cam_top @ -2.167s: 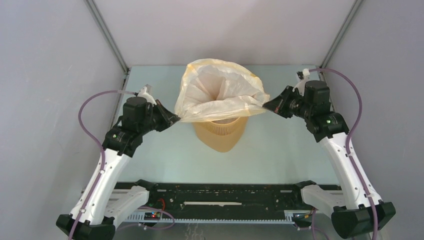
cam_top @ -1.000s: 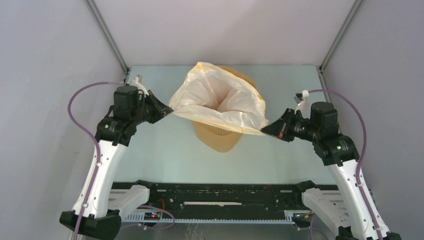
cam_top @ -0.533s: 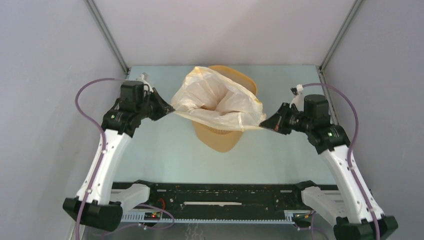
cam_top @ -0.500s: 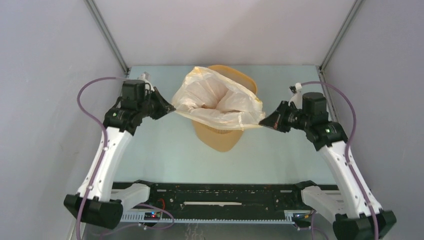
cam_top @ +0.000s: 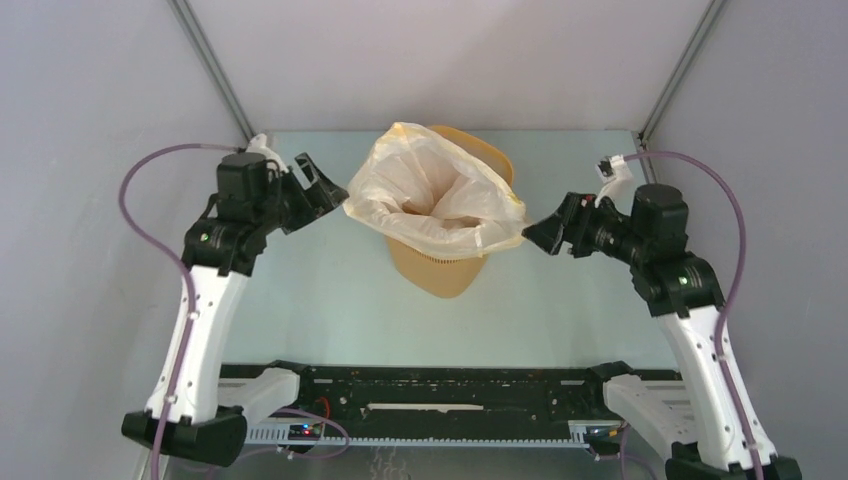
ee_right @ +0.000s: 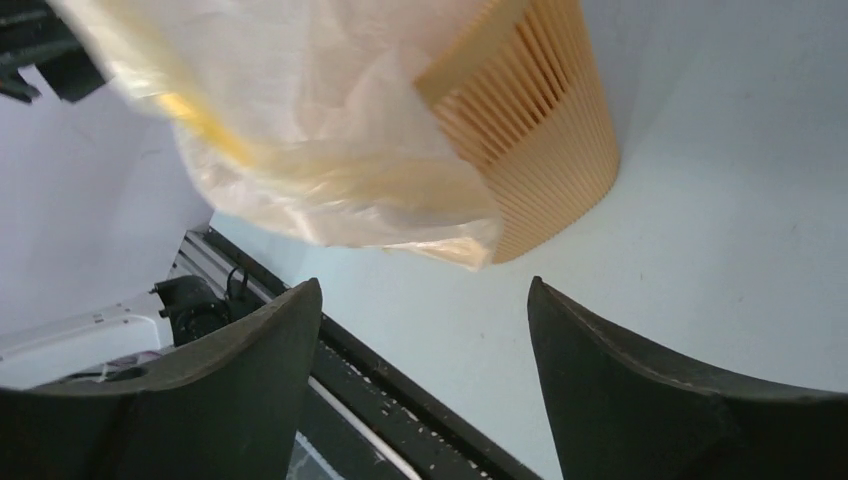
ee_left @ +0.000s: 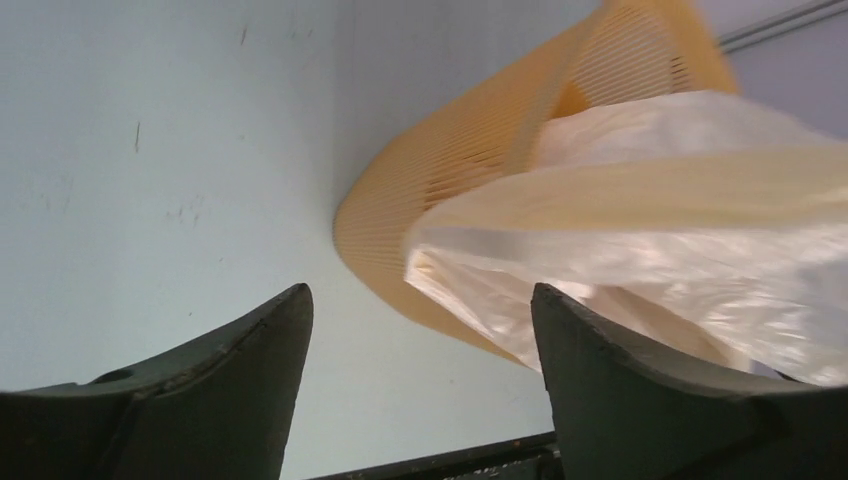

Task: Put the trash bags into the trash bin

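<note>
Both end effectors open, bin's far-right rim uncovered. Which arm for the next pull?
Right, probably. The trash bin shows bare rim far right of its mouth, on the side of the right end effector, open beside the trash bag. The left end effector would have to cross the bag.
</note>
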Tool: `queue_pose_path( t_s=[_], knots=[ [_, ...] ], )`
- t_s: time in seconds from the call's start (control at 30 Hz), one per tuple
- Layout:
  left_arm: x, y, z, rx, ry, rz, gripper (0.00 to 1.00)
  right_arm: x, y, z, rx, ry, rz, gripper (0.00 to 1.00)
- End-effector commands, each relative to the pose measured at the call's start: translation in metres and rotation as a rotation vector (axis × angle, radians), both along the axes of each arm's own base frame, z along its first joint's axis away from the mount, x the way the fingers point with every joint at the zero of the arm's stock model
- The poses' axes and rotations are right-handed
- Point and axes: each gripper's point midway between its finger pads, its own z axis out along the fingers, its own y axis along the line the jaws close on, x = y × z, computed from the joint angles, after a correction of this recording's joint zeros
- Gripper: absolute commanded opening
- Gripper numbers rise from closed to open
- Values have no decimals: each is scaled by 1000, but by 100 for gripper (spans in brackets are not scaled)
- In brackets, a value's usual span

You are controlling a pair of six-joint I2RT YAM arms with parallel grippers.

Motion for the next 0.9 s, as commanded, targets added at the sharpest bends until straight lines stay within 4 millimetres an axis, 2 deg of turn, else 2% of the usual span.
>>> queue_pose_path(
  t_s=[0.0,0.13,0.3,0.37,0.43,0.57,0.7,0.77,0.8,0.87],
  knots=[
    [-13,5,68,13,-211,-19,90,-15,3,42,-64,-252,115,86],
    [-2,6,93,49,-295,-38,98,-9,16,73,-34,-370,188,87],
    [20,-32,126,-50,-391,-221,100,13,32,90,-18,-379,232,86],
    [28,-44,130,-85,-399,-277,99,20,38,95,-15,-366,244,82],
    [33,-56,131,-130,-403,-341,93,24,44,99,-18,-364,255,79],
    [42,-69,121,-180,-379,-397,84,28,52,108,-1,-379,258,75],
    [45,-76,115,-219,-368,-424,73,34,54,112,26,-367,229,57],
    [46,-77,115,-227,-371,-433,71,39,53,111,37,-351,200,41],
    [46,-79,114,-236,-370,-442,71,41,54,111,45,-344,192,36],
    [43,-82,115,-253,-368,-465,79,43,56,112,58,-341,197,33]
  ],
)
